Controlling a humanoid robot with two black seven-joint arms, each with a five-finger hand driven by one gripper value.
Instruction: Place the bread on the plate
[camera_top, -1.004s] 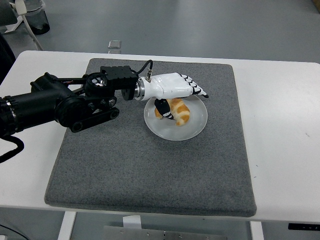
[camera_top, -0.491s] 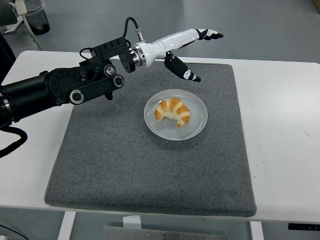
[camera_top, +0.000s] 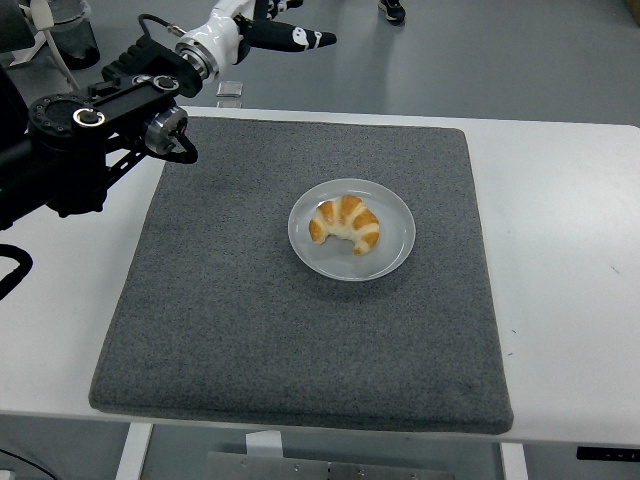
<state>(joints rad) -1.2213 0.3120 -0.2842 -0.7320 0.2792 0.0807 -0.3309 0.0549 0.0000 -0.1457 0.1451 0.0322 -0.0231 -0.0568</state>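
A golden croissant (camera_top: 346, 225) lies on the white round plate (camera_top: 392, 250) in the middle of the grey mat (camera_top: 300, 330). My left arm reaches in from the left edge and is raised high at the upper left. Its white hand (camera_top: 262, 20) is at the picture's top edge, far up and left of the plate, partly cut off. The thumb (camera_top: 295, 39) sticks out straight and the hand holds nothing. No right arm shows.
The grey mat covers most of the white table (camera_top: 570, 260). Beyond the table's far edge, a small clear object (camera_top: 229, 90) lies on the floor. A dark bin (camera_top: 72, 40) stands at the top left.
The left hand let go of the croissant on the plate, then rose and swung back to the upper left, away from the plate. The croissant stays on the plate.
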